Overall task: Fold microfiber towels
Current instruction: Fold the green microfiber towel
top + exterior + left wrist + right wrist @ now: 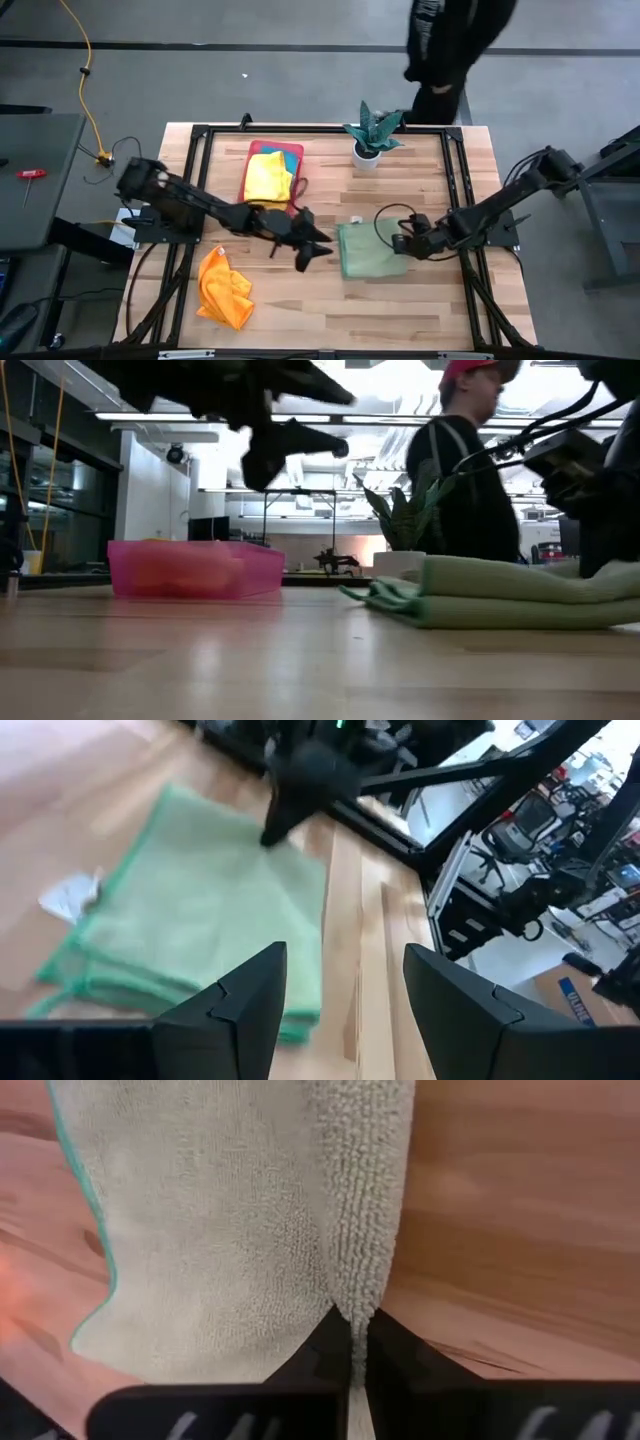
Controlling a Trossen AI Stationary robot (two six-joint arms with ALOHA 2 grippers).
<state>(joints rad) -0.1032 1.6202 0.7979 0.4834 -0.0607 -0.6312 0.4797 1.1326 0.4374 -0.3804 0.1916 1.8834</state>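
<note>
Where the table's near left part lies bare, an orange towel (224, 288) sits crumpled, well apart from both arms. Farther in, at mid-table, a light green towel (371, 250) lies folded into a flat stack of layers, its edges showing as stacked folds in the low view (520, 598). A small white tag (68, 894) sticks out at one edge of it.

Reaching in from the right, the right gripper (402, 243) is low at the green towel's right edge. Its fingers (322, 1348) are pressed together, clamped on a raised fold of the cloth (362, 1210), which runs up between the tips in the right wrist view.

Coming from the left side, the left gripper (306, 254) hangs above the wood just left of the green towel, clear of the table in the low view (290, 445). Its fingers (245, 1010) stand apart with nothing between them, and the folded towel (200, 920) lies beyond them.

Farther back, left of centre, a pink tray (288, 152) holds a yellow towel (268, 180) bunched inside it. To the right of the tray, at the far edge, stands a potted plant (371, 135) in a white pot. Beyond the table, a person in dark clothes (450, 45) stands near the plant, wearing a red cap in the low view (472, 368).
</note>
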